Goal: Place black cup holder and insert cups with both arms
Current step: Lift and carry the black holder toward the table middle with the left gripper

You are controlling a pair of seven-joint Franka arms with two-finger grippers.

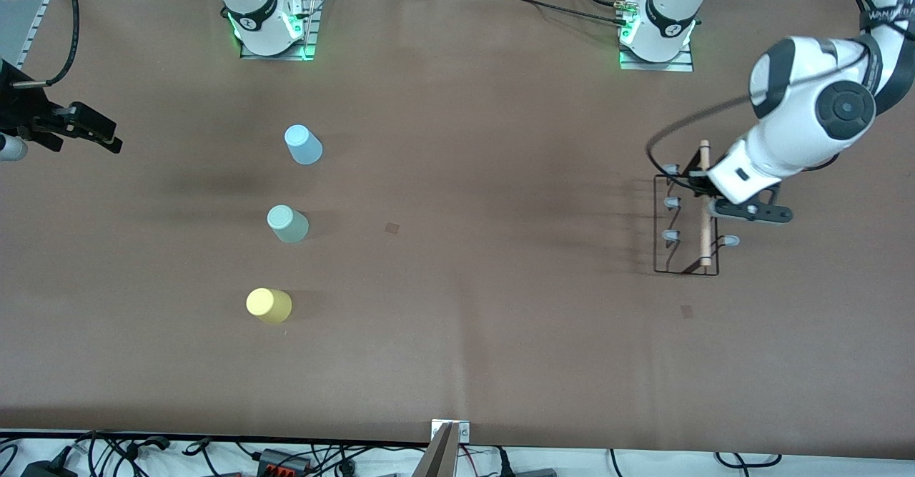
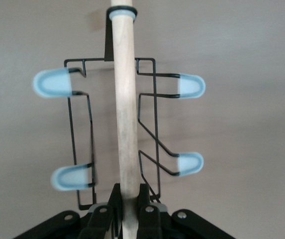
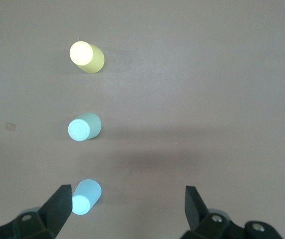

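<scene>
Black cup holder [image 1: 685, 227] gripped by its handle at the left arm's end of the table; three cups stand at the right arm's end.

Left gripper [image 2: 127, 211] has its jaws closed on the light wooden rod handle [image 2: 125, 109], near the end of the rod farther from the front camera, while the wire rack's rectangular base hangs above the brown table [image 1: 500, 305] with its pale-tipped pegs [image 2: 189, 85] sticking out to both sides. A wide bare stretch of tabletop separates the rack from the cups. The light blue cup [image 1: 303, 144], pale green cup [image 1: 287, 224] and yellow cup [image 1: 268, 305] stand upside down in a row, apart from one another, yellow nearest the front camera. Right gripper [image 3: 127, 206] waits with jaws wide open, raised at the table's edge near the blue cup.
</scene>
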